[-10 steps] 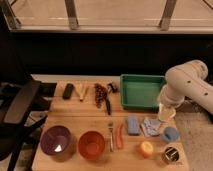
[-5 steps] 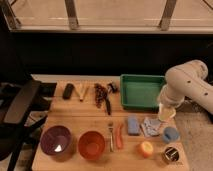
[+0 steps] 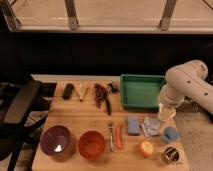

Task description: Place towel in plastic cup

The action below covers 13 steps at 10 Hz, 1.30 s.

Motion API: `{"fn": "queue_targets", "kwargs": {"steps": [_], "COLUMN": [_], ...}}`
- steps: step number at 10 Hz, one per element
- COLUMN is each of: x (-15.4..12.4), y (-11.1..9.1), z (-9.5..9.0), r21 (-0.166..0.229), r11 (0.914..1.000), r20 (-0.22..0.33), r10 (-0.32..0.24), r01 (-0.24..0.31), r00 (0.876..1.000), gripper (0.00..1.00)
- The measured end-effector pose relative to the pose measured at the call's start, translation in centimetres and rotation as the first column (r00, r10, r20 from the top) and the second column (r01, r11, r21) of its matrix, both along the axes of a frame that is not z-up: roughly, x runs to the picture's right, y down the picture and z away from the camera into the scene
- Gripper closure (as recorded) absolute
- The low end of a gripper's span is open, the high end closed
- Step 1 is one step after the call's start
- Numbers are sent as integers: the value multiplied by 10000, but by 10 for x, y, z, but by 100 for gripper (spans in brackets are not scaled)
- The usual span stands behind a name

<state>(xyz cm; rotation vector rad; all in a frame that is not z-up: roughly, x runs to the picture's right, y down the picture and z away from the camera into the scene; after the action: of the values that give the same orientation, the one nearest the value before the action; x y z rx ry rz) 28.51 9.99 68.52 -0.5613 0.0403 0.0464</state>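
Can: stood at the near edge of the table, nearer the camera than the gripper and almost in line with it.
Orange: just left of the can as seen, nearer than the gripper and slightly to its left.
Bowls: an orange bowl and a purple bowl sat in the near row, well to the left of the gripper.
Fork and red vegetable: lay side by side between the orange bowl and the sponge.
Cup: blue, upright, just nearer than the gripper; nothing seen in it.
Towel: grey, crumpled, flat on the table just beside the cup, below and left of the gripper, with the sponge on its far left side.
Gripper: hung at the end of the white arm, pointed down above the towel's right edge; contact could not be told.
Gripper state: could not tell.
Tray: green, just beyond the gripper and to its left.
Far row: a black block, a pale item and dark utensils lay well left of the gripper.
Chair: black, off the table's left end.
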Motion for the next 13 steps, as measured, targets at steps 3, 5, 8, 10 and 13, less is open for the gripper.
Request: {"fn": "queue_targets", "kwargs": {"steps": [3, 5, 8, 10, 13], "x": [0, -1, -5, -17, -18], "y": [0, -7, -10, -7, 4], "z": [0, -1, 21, 31, 38], "r21": [2, 235, 129, -33, -338], "r11": [10000, 9997, 9941, 9927, 9927], "r20": [-2, 45, 1345, 1649, 1582], "r10": [-5, 25, 1053, 1196, 1194], "r01": [5, -26, -1080, -1207, -1154], "r00": [10000, 10000, 9853, 9790, 9802], "gripper": [35, 35, 35, 35, 35]}}
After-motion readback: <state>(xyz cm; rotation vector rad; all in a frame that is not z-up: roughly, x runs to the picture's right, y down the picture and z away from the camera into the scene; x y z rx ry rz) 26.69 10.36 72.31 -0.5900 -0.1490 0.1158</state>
